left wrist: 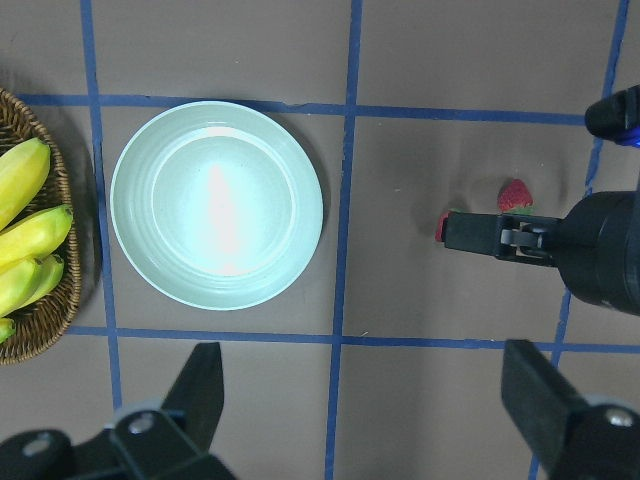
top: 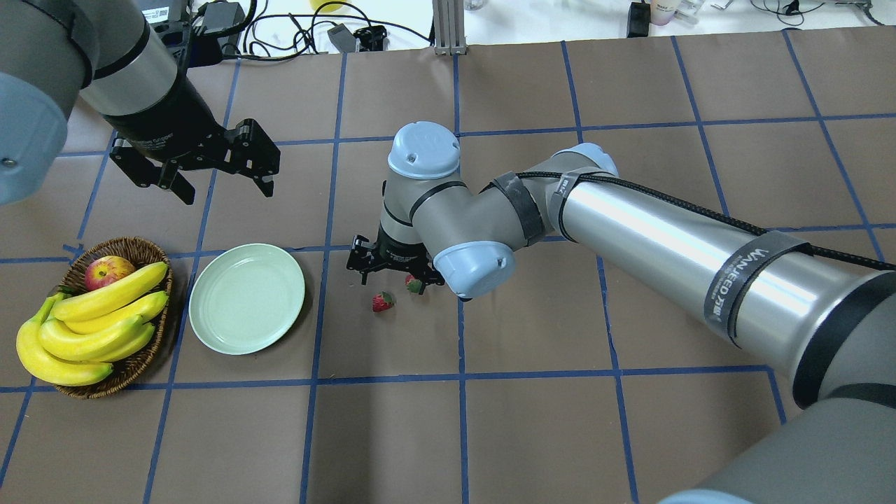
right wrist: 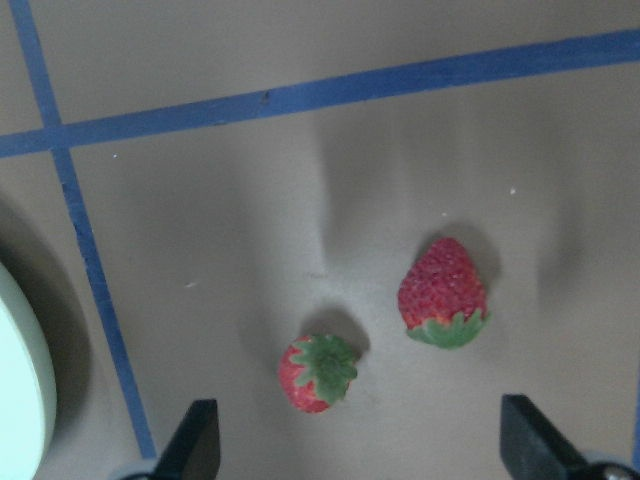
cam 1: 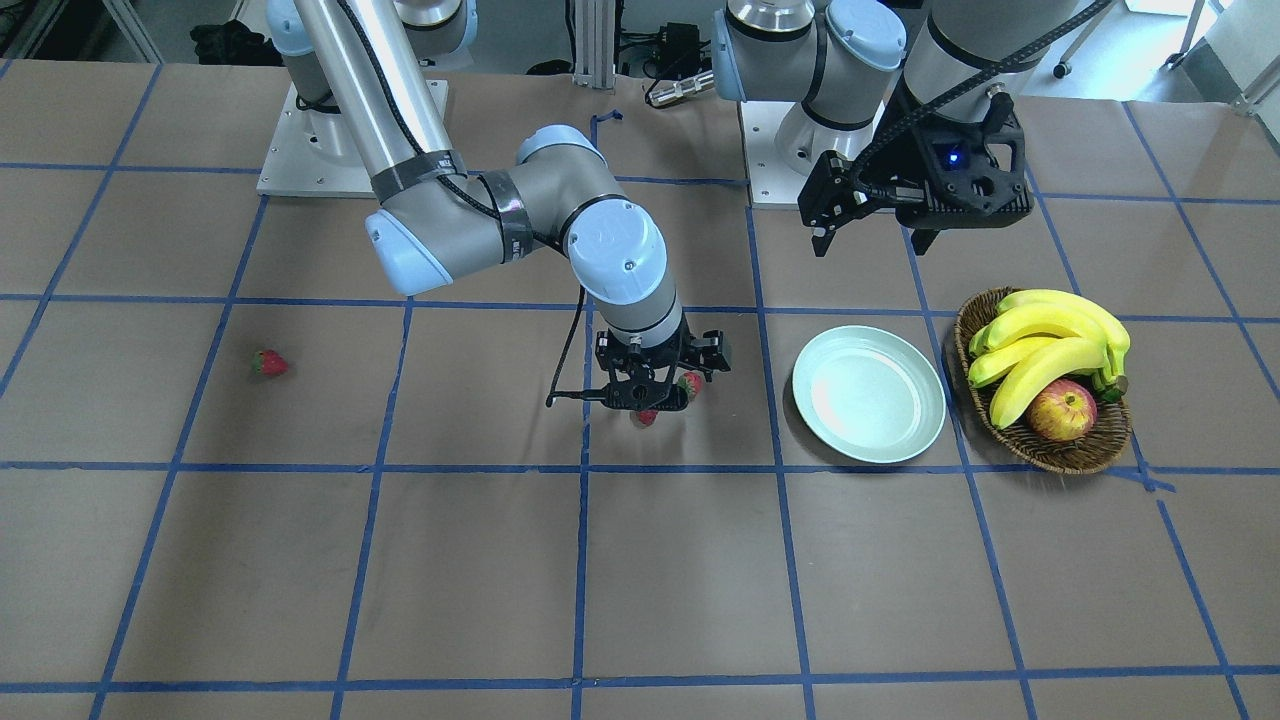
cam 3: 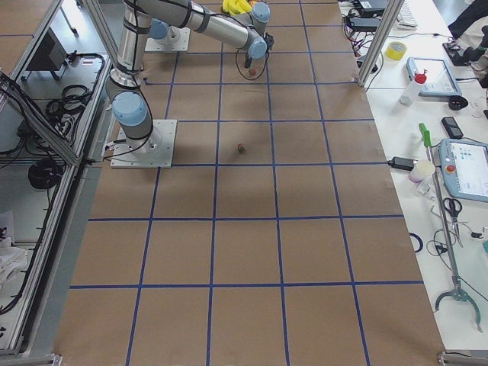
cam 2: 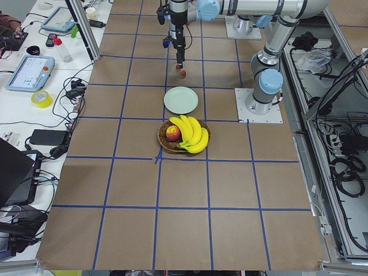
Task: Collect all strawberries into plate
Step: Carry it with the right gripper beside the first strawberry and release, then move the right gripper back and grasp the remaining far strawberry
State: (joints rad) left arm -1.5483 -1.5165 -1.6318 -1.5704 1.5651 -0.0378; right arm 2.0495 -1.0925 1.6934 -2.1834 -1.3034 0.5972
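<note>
3 strawberries (cam 1: 269, 363) (top: 382, 302) (top: 414, 283) on table (cam 1: 500, 580), 1 plate (cam 1: 868, 393); R tool (cam 1: 655, 398), L tool (top: 225, 183) both apart.

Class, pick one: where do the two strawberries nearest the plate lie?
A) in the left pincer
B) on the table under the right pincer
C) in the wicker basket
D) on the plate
B: both strawberries rest on the table below the open right pincer, off the plate.
</note>
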